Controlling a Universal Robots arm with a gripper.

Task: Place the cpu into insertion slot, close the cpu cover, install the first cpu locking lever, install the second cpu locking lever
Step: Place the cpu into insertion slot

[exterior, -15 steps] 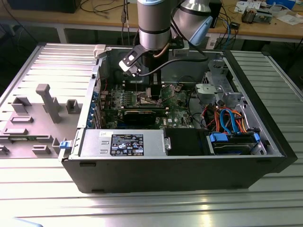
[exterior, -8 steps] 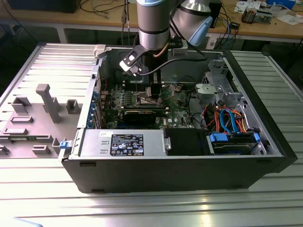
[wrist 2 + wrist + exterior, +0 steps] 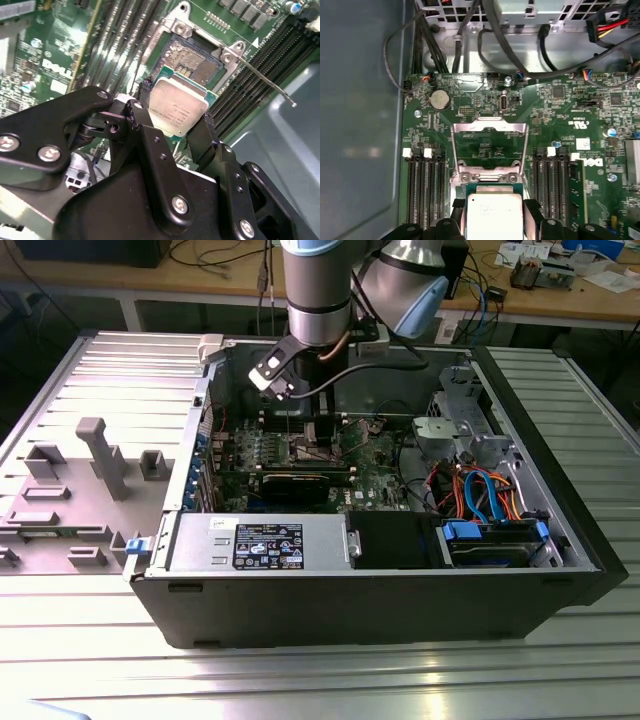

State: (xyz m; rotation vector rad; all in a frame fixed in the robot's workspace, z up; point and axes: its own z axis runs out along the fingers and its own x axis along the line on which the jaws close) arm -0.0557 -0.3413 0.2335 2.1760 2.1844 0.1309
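Silver-grey cpu (image 3: pixel 177 111) is clamped by opposite edges between the two black fingers (image 3: pixel 148 137) of the gripper (image 3: pixel 175 120). The chip hangs just beside the bare insertion slot (image 3: pixel 192 56). The cpu cover (image 3: pixel 490 129) stands raised open.

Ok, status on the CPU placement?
Copy: gripper shut on the cpu, by the bare insertion slot, not seated. The cpu cover raised open. One locking lever swung aside.
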